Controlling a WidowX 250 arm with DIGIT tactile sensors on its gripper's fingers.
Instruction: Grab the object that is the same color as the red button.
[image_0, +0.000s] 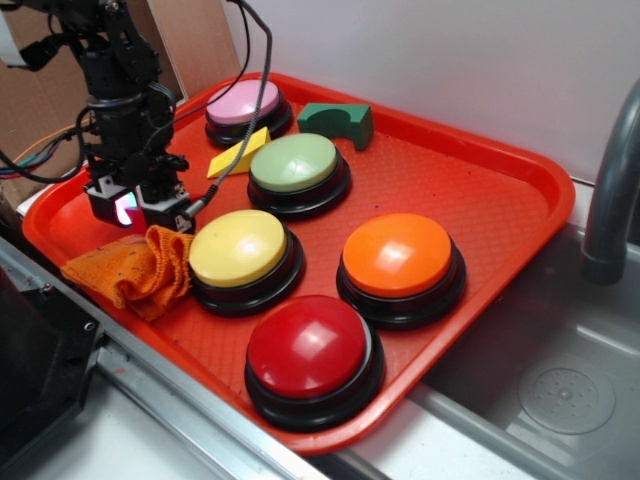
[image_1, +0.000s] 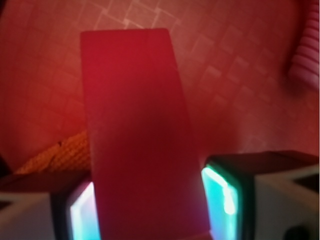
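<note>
Gripper (image_1: 150, 205) is pinching the red wedge block (image_1: 137, 135), matte and flat-faced, filling the gap between its pads. It's sitting low over the red tray (image_0: 480, 190), beside the orange cloth (image_0: 140, 268).

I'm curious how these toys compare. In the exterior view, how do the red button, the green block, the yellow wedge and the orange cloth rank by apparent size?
1. Red button, though it sits nearest the camera.
2. Orange cloth.
3. Green block and yellow wedge look about alike; the wedge is partly hidden, so I won't rank them.
</note>
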